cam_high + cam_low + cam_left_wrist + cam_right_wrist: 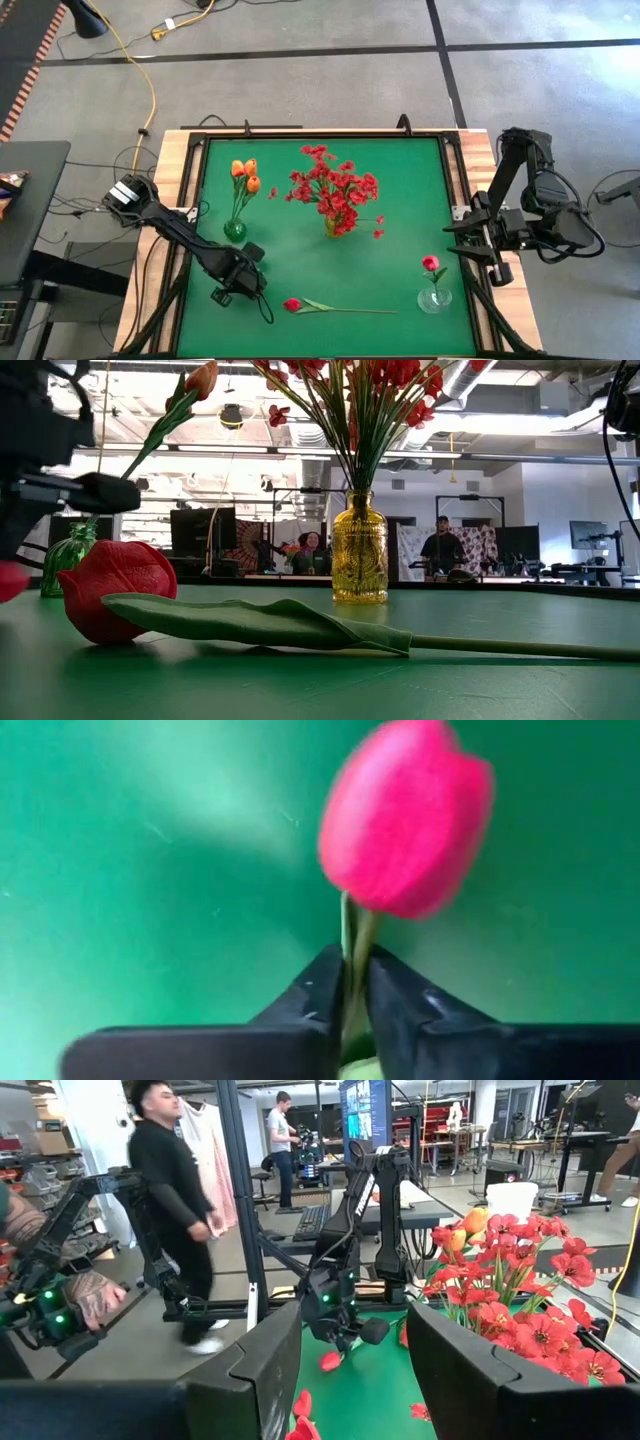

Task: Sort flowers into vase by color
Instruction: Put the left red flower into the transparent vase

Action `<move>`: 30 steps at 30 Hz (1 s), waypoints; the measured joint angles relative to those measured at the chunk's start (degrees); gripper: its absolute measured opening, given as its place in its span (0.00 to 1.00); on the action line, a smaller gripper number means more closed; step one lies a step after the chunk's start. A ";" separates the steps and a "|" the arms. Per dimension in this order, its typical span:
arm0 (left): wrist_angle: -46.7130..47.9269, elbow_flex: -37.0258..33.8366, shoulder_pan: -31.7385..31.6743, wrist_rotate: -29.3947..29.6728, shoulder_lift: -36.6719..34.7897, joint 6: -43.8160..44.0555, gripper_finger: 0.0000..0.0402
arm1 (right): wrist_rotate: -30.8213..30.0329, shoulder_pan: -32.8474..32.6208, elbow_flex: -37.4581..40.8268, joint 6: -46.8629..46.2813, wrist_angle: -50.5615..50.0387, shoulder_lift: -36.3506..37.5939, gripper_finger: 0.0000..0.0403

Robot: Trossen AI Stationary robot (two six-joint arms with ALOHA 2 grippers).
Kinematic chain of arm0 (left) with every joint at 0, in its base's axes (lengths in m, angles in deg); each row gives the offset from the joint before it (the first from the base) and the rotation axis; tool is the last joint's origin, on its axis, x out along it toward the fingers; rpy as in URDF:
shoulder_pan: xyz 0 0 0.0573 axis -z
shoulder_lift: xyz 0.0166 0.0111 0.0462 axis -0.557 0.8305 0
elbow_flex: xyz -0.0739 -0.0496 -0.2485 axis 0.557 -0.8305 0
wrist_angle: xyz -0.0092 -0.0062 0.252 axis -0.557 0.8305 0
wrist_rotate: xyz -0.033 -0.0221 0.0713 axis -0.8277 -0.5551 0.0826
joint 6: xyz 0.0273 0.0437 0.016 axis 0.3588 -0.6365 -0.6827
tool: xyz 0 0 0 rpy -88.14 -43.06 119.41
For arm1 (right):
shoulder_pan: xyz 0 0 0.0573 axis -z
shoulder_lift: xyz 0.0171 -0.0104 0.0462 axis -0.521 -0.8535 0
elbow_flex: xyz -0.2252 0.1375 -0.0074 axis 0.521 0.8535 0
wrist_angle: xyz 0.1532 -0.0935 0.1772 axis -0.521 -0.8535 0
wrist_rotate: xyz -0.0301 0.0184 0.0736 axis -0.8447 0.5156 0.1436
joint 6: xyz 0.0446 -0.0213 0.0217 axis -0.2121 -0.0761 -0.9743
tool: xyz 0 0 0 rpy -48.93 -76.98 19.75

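Observation:
My left gripper (pixel 238 278) is near the table's front left, shut on a red-pink tulip (pixel 405 815). The low view shows that bud at the picture's left edge (pixel 5 580). A second red-pink tulip (pixel 292 305) lies flat on the green table, its stem running right (pixel 300 622). Orange tulips (pixel 245 175) stand in a green vase (pixel 235 230). Small red blossoms (pixel 335 190) fill a yellow vase (pixel 360 555). One red-pink tulip (pixel 430 263) stands in a clear vase (pixel 435 298). My right gripper (pixel 352 1335) is open and waits off the table's right edge (pixel 490 262). My left gripper pinches the tulip's thin green stem (pixel 350 935) between its two fingers, just below the bud. The stem runs along the fingers and the bud stands out beyond the fingertips (pixel 325 975). In the right wrist view the bud (pixel 330 1362) hangs below the gripper, above the table.
The table is a green mat in a wooden frame (pixel 175 200). The green and yellow vases stand across its middle and the clear one near the front right, with open mat between them and along the near edge. People move in the room beyond the table (pixel 175 1200).

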 joint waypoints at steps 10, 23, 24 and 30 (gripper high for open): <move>2.55 9.96 -0.31 5.47 -0.72 -0.96 0.01 | 0.02 0.00 0.00 0.06 0.00 0.02 0.52; 3.79 28.43 -6.43 11.97 -12.98 -1.55 0.00 | -0.06 0.01 0.00 10.56 4.18 0.09 0.52; 3.33 29.59 -7.14 10.55 -14.07 -1.12 0.00 | -0.17 0.07 0.00 12.62 5.56 0.07 0.52; -11.44 33.44 -10.07 3.51 -21.00 0.50 0.00 | -0.44 0.11 0.00 25.48 15.11 0.05 0.52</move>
